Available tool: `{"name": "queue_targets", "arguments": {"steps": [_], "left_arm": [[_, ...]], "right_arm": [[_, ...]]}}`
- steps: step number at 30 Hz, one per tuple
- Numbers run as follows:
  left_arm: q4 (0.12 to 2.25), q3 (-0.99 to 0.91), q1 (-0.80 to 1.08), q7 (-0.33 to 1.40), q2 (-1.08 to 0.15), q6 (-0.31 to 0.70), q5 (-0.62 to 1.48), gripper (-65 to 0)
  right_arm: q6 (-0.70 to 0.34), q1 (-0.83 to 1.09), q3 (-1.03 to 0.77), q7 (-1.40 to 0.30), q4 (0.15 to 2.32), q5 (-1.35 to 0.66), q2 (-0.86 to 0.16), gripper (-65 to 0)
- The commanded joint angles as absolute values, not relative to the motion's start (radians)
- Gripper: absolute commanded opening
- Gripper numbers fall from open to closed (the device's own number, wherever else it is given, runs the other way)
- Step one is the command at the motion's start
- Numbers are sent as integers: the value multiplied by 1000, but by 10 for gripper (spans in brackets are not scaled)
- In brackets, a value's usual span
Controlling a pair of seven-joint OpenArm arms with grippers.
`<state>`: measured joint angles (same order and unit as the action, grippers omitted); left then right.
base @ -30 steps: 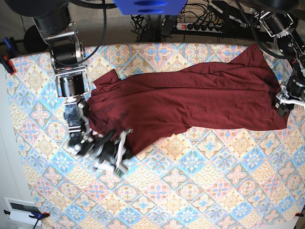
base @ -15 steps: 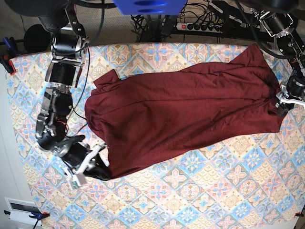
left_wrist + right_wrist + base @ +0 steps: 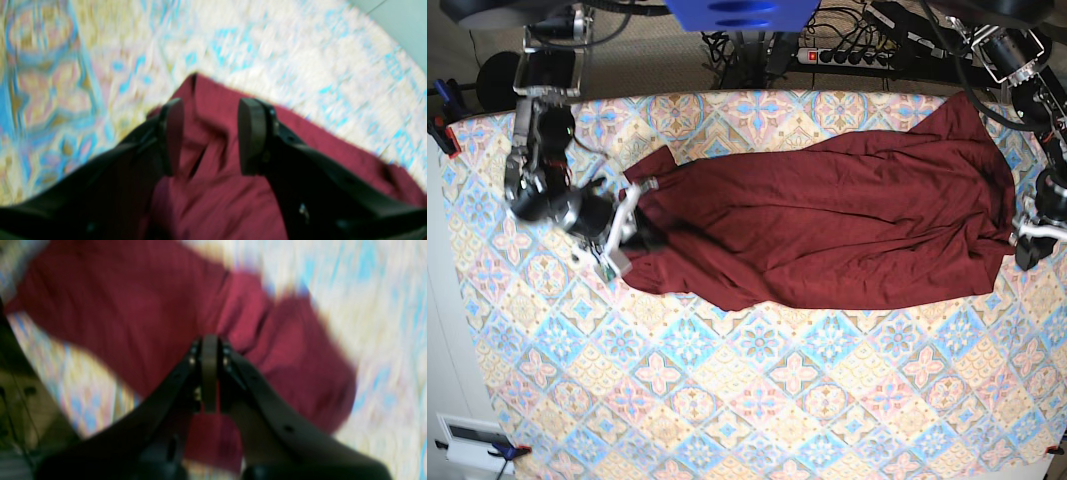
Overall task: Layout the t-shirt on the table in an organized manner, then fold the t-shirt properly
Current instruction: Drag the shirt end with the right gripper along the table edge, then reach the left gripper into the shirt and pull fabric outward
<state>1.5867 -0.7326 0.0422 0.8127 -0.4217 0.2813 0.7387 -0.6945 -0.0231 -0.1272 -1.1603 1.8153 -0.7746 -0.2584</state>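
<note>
Right gripper (image 3: 209, 373) is clamped on a pinch of the t-shirt (image 3: 827, 215) to pull it flat across the table (image 3: 757, 400), while my left gripper (image 3: 208, 136) stands apart over the far hem, apparently gripping nothing.

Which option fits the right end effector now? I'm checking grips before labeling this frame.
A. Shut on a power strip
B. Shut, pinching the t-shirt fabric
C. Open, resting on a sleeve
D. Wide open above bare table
B: in the right wrist view the right end effector has its jaws pressed together with the maroon t-shirt bunched at them, over the table.
</note>
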Motion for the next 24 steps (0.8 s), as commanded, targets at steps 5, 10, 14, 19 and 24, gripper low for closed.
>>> {"name": "queue_targets", "arguments": {"steps": [5, 10, 14, 19, 24], "left_arm": [[1606, -619, -76, 796, -444, 288, 754, -388], [1560, -507, -182, 796, -389, 286, 750, -388], [1546, -414, -249, 796, -302, 286, 659, -388], [1508, -237, -314, 792, -154, 286, 519, -388], [1374, -39, -371, 796, -65, 288, 466, -388]], "right_arm": [[-698, 134, -122, -1110, 1948, -825, -354, -650], [-698, 249, -122, -1112, 1954, -823, -456, -650], [-698, 329, -125, -1110, 1954, -819, -529, -650], [-698, 360, -120, -1112, 1956, -730, -545, -650], [-698, 358, -68, -1112, 1957, -714, -545, -650]]}}
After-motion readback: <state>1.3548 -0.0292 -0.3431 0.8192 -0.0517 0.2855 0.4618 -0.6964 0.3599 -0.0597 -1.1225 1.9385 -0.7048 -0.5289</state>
